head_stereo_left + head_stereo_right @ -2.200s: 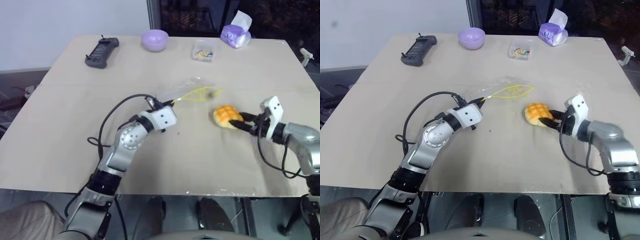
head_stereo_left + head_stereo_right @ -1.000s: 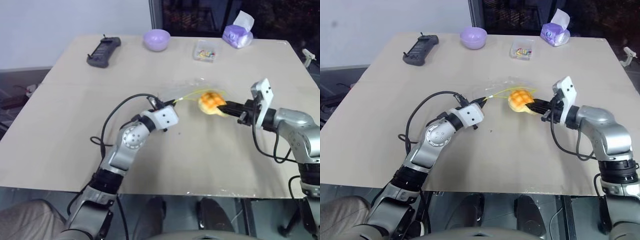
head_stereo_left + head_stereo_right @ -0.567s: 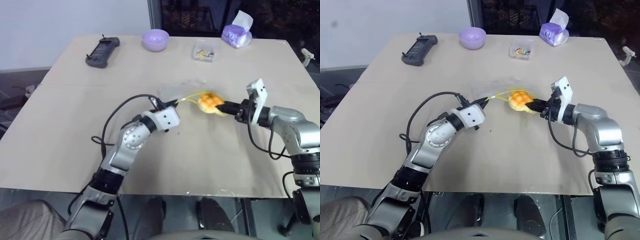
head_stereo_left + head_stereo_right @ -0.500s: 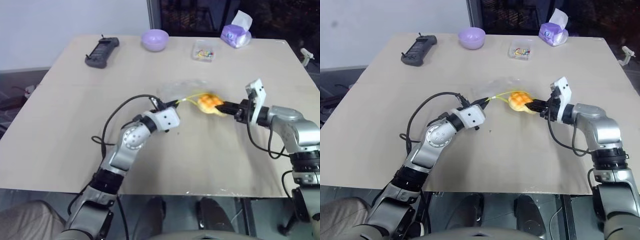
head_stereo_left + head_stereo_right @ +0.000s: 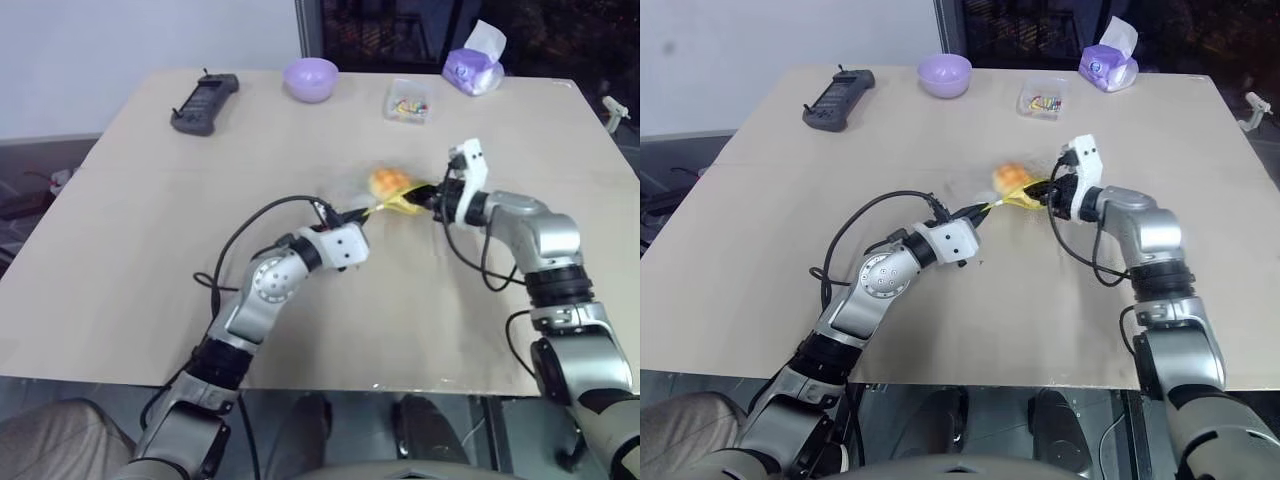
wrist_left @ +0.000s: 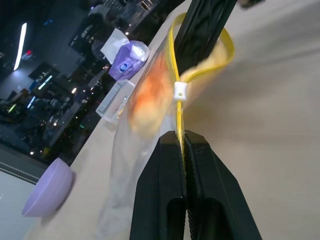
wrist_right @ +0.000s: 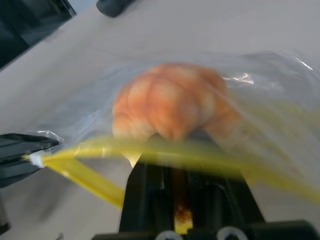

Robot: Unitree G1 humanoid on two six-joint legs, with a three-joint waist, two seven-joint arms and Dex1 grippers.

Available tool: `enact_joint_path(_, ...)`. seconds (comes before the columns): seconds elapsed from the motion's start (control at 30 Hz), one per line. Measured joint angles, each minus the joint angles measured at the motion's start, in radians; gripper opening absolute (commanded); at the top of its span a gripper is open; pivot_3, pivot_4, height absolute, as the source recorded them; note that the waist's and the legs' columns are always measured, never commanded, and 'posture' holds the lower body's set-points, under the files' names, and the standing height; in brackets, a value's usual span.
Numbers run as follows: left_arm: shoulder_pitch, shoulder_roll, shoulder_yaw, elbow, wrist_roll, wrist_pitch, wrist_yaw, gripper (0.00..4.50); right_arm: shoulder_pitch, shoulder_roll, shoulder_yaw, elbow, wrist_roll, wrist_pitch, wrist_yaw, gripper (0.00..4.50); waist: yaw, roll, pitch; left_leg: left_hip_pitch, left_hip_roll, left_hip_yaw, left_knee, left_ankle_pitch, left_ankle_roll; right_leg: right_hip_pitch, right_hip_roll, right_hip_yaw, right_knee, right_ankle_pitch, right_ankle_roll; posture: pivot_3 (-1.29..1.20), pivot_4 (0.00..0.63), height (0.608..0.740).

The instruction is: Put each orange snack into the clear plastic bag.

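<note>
Left end effector (image 6: pixel 181 150) pinches yellow strip of clear plastic bag (image 5: pixel 350 190). Right end effector (image 5: pixel 428 197) reaches through mouth, finger state unclear. Orange snack (image 5: pixel 388 182) inside bag. Risk: fingers snag strip on withdrawal, dragging snack out.

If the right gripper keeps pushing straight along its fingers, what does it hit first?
The orange snack, directly ahead of the right gripper, which reaches through the clear plastic bag's yellow mouth. Behind it, probably just bag film.

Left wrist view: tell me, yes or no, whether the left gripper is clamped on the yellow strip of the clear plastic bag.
Yes: the left gripper pinches the clear plastic bag's yellow strip between its closed black fingers.
</note>
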Motion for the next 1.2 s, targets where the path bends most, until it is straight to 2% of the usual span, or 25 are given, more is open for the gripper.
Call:
enact_joint_path(0.03,0.000,0.000,0.000,0.000,0.000,0.000,0.000,0.00,0.003,-0.002,0.014,-0.016,-0.012,-0.010,0.005,2.01,0.000,0.000,0.000,0.000,0.000,0.000,0.000,0.000,0.000,0.000,0.000,0.000,0.000,0.000,0.000,0.00,0.150,0.740)
enact_joint_path(0.07,0.000,-0.001,0.000,0.000,0.000,0.000,0.000,0.00,0.005,-0.003,0.018,-0.024,-0.016,-0.013,0.007,2.50,-0.001,0.000,0.000,0.000,0.000,0.000,0.000,0.000,0.000,0.000,0.000,0.000,0.000,0.000,0.000,0.00,0.150,0.740)
enact_joint_path(0.2,0.000,-0.013,0.002,0.001,-0.005,0.012,0.004,0.00,0.025,-0.043,0.017,-0.082,-0.011,0.000,0.029,2.50,0.001,0.000,0.000,0.000,0.000,0.000,0.000,0.000,0.000,0.000,0.000,0.000,0.000,0.000,0.000,0.00,0.150,0.740)
enact_joint_path(0.43,-0.001,-0.015,0.005,0.004,-0.005,0.021,0.007,0.00,0.185,-0.294,-0.054,-0.262,0.112,0.097,0.246,2.50,0.009,0.000,0.000,0.000,0.000,0.000,0.000,0.000,0.000,0.001,0.000,0.000,-0.001,0.000,0.000,0.00,0.150,0.740)
enact_joint_path(0.57,-0.003,-0.021,0.004,0.006,-0.006,0.021,0.009,0.00,0.252,-0.388,-0.050,-0.263,0.045,-0.020,0.282,2.50,0.001,0.000,0.000,0.001,0.000,0.000,0.000,0.000,0.000,0.001,0.000,0.000,0.000,0.000,0.000,0.00,0.150,0.740)
enact_joint_path(0.63,-0.003,-0.020,0.006,0.008,-0.006,0.024,0.014,0.00,0.261,-0.422,-0.019,-0.208,-0.070,-0.162,0.250,2.50,-0.002,0.000,0.000,0.001,0.000,0.001,0.000,0.000,0.000,0.001,0.000,0.001,0.000,0.000,0.000,0.00,0.150,0.740)
enact_joint_path(0.77,-0.005,-0.023,0.005,0.014,-0.006,0.026,0.016,0.00,0.221,-0.379,0.060,-0.037,-0.263,-0.421,0.134,2.50,-0.005,0.000,0.000,0.002,0.001,0.002,0.000,0.000,0.000,0.000,0.001,0.001,0.000,0.000,0.000,0.00,0.150,0.740)
enact_joint_path(0.87,-0.008,-0.025,0.005,0.020,-0.007,0.026,0.016,0.00,0.184,-0.331,0.113,0.058,-0.353,-0.552,0.079,2.50,-0.002,0.000,0.000,0.001,0.000,0.001,0.000,0.000,-0.001,0.000,0.000,0.001,0.000,0.000,0.000,0.00,0.150,0.740)
enact_joint_path(1.17,-0.009,-0.022,0.007,0.028,-0.007,0.026,0.023,0.00,0.063,-0.258,0.130,0.206,-0.439,-0.757,0.002,2.50,0.003,0.000,0.000,0.000,0.000,0.001,0.000,0.002,-0.004,0.001,0.000,0.000,-0.001,0.000,0.000,0.00,0.150,0.740)
enact_joint_path(1.2,-0.009,-0.022,0.007,0.028,-0.007,0.026,0.024,0.00,0.062,-0.258,0.130,0.211,-0.441,-0.767,0.002,1.97,0.003,0.000,0.000,0.000,0.000,0.001,0.000,0.002,-0.004,0.001,-0.001,0.000,-0.001,0.000,0.000,0.00,0.150,0.740)
